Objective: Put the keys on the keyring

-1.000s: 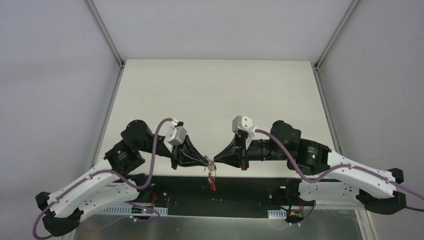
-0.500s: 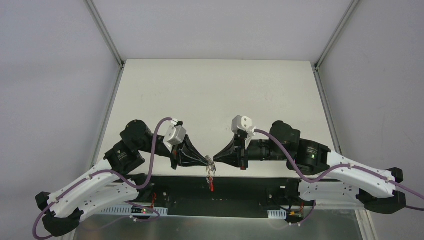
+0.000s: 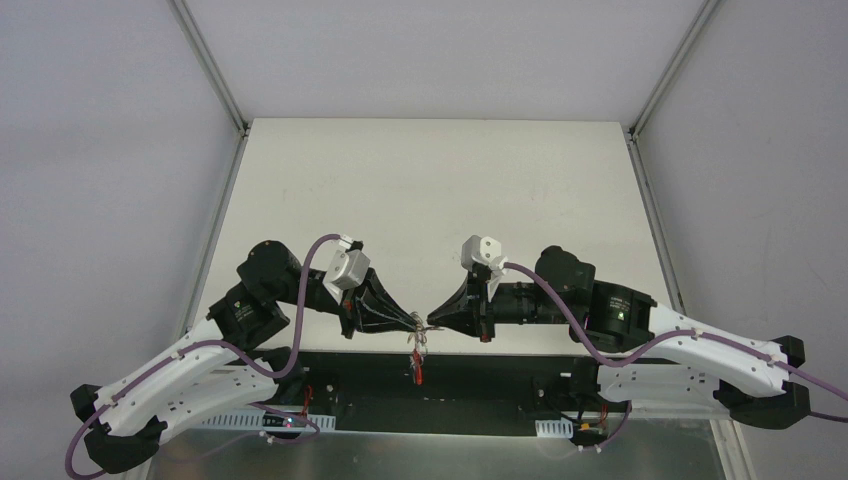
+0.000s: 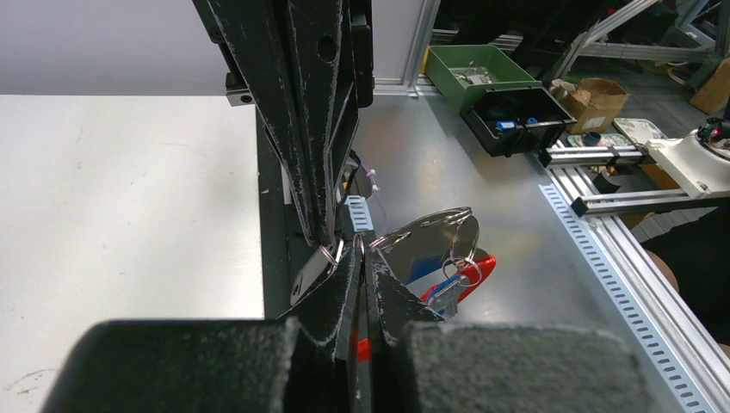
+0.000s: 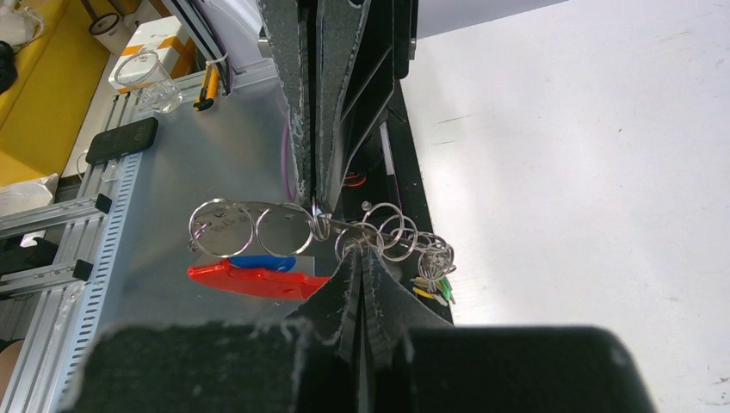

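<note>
Your pale tabletop (image 3: 430, 190) sits between grey walls, and from above you see both arms reaching inward until their tips meet over its near edge. The left end effector (image 3: 414, 320) and the right end effector (image 3: 432, 318) point at each other, almost touching. A tiny tangle of metal hangs below that meeting point. Its red part, the keyring (image 3: 416, 373), dangles over the dark strip in front of the tabletop. From here you cannot tell how the fingers stand.

In your left wrist view, the left end effector (image 4: 361, 262) has its fingers pressed together on thin wire of the keyring (image 4: 430, 231). The keyring's silvery loops fan out to the right, with red and blue pieces beneath. The right end effector (image 4: 325, 245) comes down from the top, a little ring at its tip. A green bin (image 4: 478, 69) and a black bin (image 4: 516, 120) stand on the metal bench behind.

In your right wrist view, the right end effector (image 5: 357, 262) is pinched shut on a coil of small wire rings (image 5: 387, 232). The keys (image 5: 435, 286), with green and yellow heads showing, hang just right of it. The left end effector (image 5: 314, 202) descends from the top, its tips closed where the keyring's large loops (image 5: 250, 228) join the coil. A phone (image 5: 120, 139) lies on the bench.
</note>
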Action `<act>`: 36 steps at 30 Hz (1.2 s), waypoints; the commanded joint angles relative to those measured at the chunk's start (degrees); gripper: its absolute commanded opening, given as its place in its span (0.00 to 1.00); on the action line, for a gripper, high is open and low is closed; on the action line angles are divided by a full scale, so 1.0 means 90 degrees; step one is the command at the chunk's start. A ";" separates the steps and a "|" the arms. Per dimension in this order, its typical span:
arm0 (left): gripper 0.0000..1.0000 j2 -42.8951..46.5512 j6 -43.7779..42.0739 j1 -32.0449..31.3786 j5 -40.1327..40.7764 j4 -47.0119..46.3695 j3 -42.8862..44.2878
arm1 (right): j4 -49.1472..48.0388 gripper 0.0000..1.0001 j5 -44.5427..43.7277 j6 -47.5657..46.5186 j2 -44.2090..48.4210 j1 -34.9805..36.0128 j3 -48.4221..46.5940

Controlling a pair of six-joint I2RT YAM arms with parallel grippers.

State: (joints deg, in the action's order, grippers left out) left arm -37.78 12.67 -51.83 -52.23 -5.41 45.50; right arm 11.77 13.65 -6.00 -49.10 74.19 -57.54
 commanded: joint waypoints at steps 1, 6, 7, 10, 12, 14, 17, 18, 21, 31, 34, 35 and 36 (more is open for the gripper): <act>0.00 -0.0024 0.0060 -0.0069 -0.0115 -0.0556 0.0213 | -0.0331 0.00 -0.0117 0.0070 0.0272 0.0036 0.0090; 0.00 -0.0098 0.0093 -0.0061 -0.0092 -0.0568 0.0278 | -0.0360 0.00 -0.0202 0.0064 0.0410 0.0037 0.0188; 0.00 -0.0115 0.0103 -0.0061 -0.0095 -0.0568 0.0288 | -0.0365 0.00 -0.0222 0.0066 0.0435 0.0037 0.0200; 0.00 -0.0163 0.0125 -0.0065 -0.0082 -0.0578 0.0298 | -0.0370 0.00 -0.0306 0.0066 0.0530 0.0047 0.0278; 0.00 -0.0170 0.0165 -0.0063 -0.0085 -0.0629 0.0279 | -0.0387 0.00 -0.0325 0.0084 0.0602 0.0047 0.0338; 0.00 -0.0193 0.0209 -0.0064 -0.0126 -0.0692 0.0254 | -0.0410 0.00 -0.0318 0.0103 0.0670 0.0044 0.0366; 0.00 -0.0214 0.0251 -0.0061 -0.0104 -0.0731 0.0249 | -0.0395 0.00 -0.0258 0.0116 0.0720 0.0052 0.0322; 0.00 -0.0218 0.0260 -0.0063 -0.0098 -0.0742 0.0255 | -0.0386 0.00 -0.0228 0.0127 0.0728 0.0054 0.0299; 0.00 -0.0209 0.0277 -0.0073 -0.0040 -0.0756 0.0255 | -0.0379 0.00 -0.0142 0.0142 0.0763 0.0064 0.0261; 0.00 -0.0308 0.0335 -0.0110 0.0109 -0.0784 0.0268 | -0.0487 0.00 -0.0132 0.0131 0.0772 0.0113 0.0227; 0.00 -0.0309 0.0343 -0.0124 0.0137 -0.0792 0.0259 | -0.0487 0.00 -0.0140 0.0113 0.0766 0.0135 0.0185; 0.00 -0.0307 0.0345 -0.0123 0.0157 -0.0796 0.0259 | -0.0487 0.00 -0.0137 0.0104 0.0768 0.0144 0.0174; 0.00 -0.0312 0.0342 -0.0130 0.0163 -0.0804 0.0249 | -0.0487 0.00 -0.0139 0.0100 0.0766 0.0150 0.0159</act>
State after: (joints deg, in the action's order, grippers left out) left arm -40.93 14.68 -52.31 -51.66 -8.23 45.52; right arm 10.68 11.81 -5.17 -43.00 75.05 -54.28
